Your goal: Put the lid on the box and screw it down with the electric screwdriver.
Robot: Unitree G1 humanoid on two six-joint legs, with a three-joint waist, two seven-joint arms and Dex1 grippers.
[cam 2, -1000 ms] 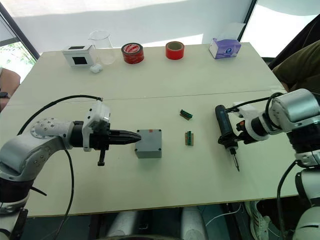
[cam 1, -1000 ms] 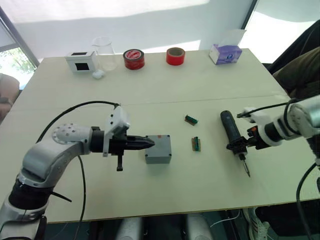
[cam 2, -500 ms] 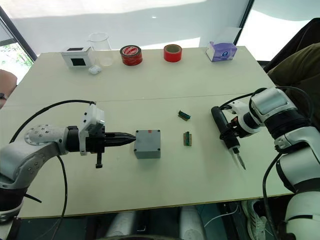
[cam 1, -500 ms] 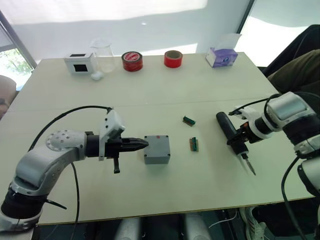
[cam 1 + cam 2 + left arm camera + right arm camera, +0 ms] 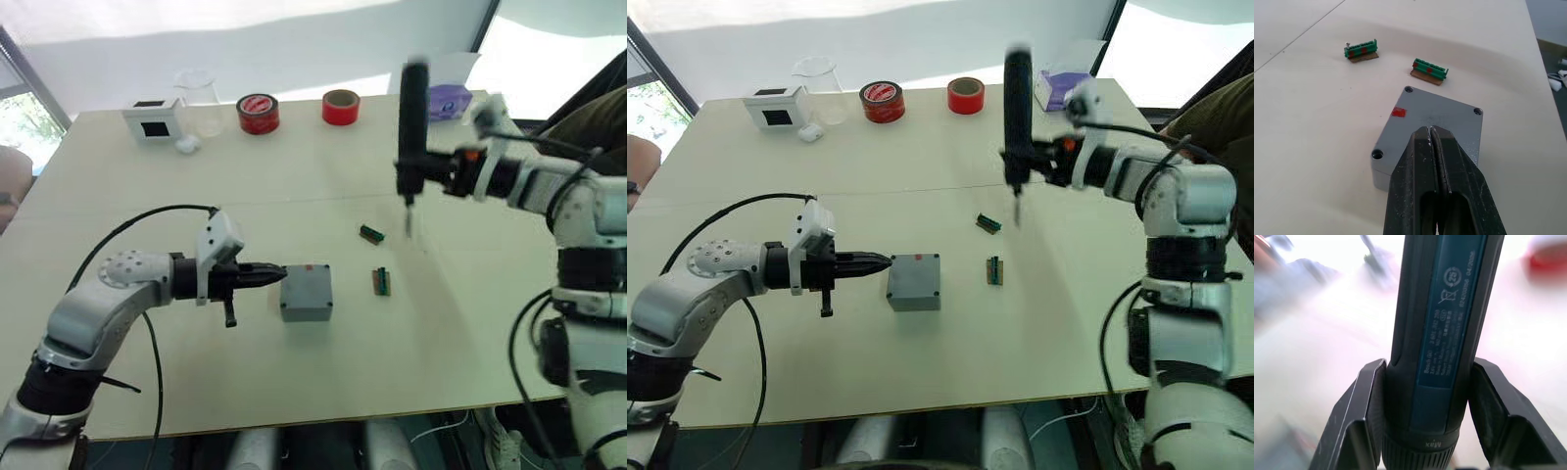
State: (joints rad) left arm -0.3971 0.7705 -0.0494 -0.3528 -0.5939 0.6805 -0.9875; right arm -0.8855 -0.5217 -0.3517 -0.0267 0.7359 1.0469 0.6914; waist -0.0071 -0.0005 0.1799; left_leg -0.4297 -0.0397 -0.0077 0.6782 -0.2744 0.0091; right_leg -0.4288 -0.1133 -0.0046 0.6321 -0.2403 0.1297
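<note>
Standing upright above the table, electric screwdriver (image 5: 412,132) fills right gripper (image 5: 438,178).

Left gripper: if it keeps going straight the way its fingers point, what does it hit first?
The left gripper, fingers shut, points at the small square grey plastic box with its lid on. It would likely meet the box's near side or top edge first; height is hard to judge.
</note>
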